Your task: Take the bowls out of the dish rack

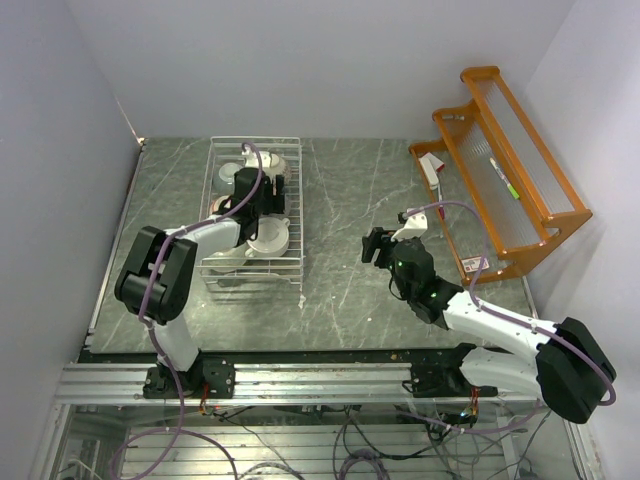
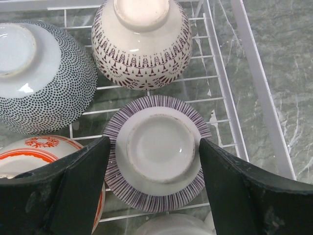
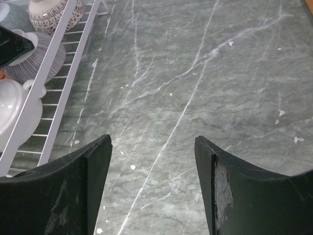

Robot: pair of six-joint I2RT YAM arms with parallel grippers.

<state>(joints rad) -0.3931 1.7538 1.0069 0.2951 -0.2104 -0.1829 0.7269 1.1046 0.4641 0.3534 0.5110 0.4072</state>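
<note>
Here's my left arm (image 1: 212, 235) and my right arm (image 1: 495, 322): white shells with chunky black joints, a lilac cable (image 1: 260, 175) looping along each. My left fingers (image 2: 73, 196) are broad matte-black wedges. My right fingers (image 3: 244, 196) are the same black, scuffed grey on the inner faces.

Bright, even light falls from above. Small glare spots sit on the glossy bowls (image 2: 159, 147) inside the dish rack (image 2: 261, 83), and shadows beneath the rack are faint. The dark jaws nearest each wrist lens look slightly soft.
</note>
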